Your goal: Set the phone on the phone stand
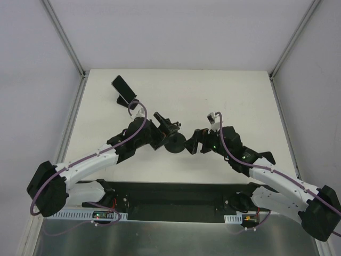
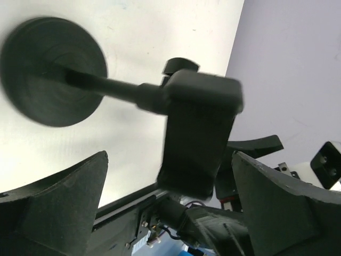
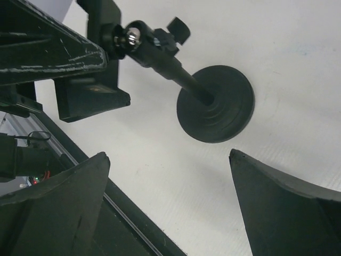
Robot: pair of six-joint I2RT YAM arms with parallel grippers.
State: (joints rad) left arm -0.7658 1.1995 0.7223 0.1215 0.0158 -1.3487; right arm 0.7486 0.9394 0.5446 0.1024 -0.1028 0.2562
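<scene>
The black phone [image 1: 123, 86] lies tilted at the far left of the table, apart from both grippers. The phone stand stands mid-table: round disc base [image 1: 175, 144], thin arm, clamp [image 1: 167, 126] on top. In the left wrist view the base [image 2: 52, 70] is at upper left and the blurred clamp [image 2: 200, 133] hangs between my open fingers. My left gripper [image 1: 161, 133] [image 2: 169, 156] is open around the clamp, not closed on it. My right gripper [image 1: 195, 142] [image 3: 166, 154] is open and empty, just right of the base [image 3: 216, 104]; the clamp [image 3: 90, 90] shows at upper left.
A small black wedge-shaped stand [image 1: 127, 99] sits under the phone at the far left. The two grippers face each other closely across the stand. A black rail [image 1: 170, 200] runs along the table's near edge. Grey walls surround the white table [image 1: 240, 96].
</scene>
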